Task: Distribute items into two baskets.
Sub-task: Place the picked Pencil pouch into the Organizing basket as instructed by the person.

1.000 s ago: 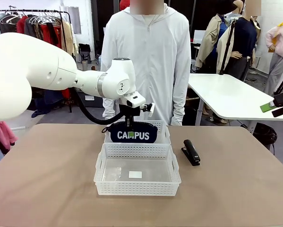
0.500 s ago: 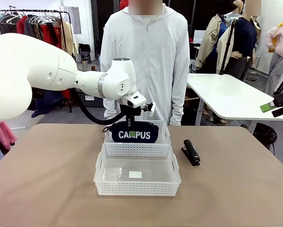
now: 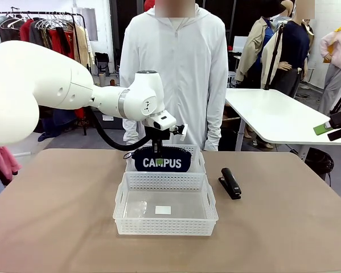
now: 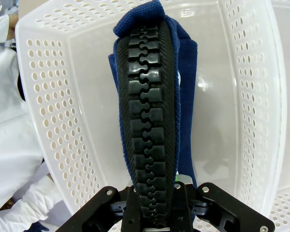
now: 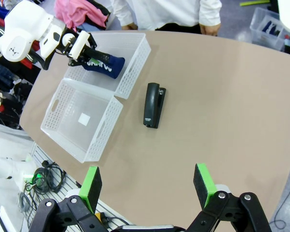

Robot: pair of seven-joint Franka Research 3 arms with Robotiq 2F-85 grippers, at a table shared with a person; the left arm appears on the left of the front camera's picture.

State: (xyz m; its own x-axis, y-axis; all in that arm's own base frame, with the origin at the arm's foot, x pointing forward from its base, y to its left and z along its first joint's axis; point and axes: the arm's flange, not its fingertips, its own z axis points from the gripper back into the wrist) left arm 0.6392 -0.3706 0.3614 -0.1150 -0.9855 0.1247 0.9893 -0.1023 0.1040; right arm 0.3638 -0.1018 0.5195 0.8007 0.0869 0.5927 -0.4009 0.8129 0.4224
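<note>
The left gripper (image 3: 157, 152) is clamped tight on the top edge of the dark navy zip pouch (image 3: 161, 161), which hangs upright with its white "CAMPUS" lettering facing the robot. In the left wrist view the black fingers (image 4: 130, 208) pinch the chunky black zip running along the spine of the pouch (image 4: 149, 121), and the white perforated walls of the far basket (image 4: 53, 121) surround it on all sides. The pouch's lower part sits inside that far basket (image 3: 197, 154); whether it touches the floor of the basket I cannot tell.

The two white lattice baskets stand end to end in the middle of the table (image 3: 56, 216), touching or almost so: the far one lies at 12 o'clock from the near basket (image 3: 164, 227), which holds only a small white label on its floor.

The slim black stapler (image 3: 230, 182) lies flat on the table at about 2 o'clock from the near basket, just beside it but apart, its long axis running roughly from 11 to 5 o'clock.

The right gripper (image 5: 147, 184) hovers high above the table's right side, jaws spread wide with nothing between the green pads (image 5: 90, 186). Its wrist view looks down on the stapler (image 5: 153, 105), both baskets and the left gripper (image 5: 82, 50) with the pouch (image 5: 103, 65).

A person in a white hooded top (image 3: 176, 74) stands at 12 o'clock at the far edge, arms down.
</note>
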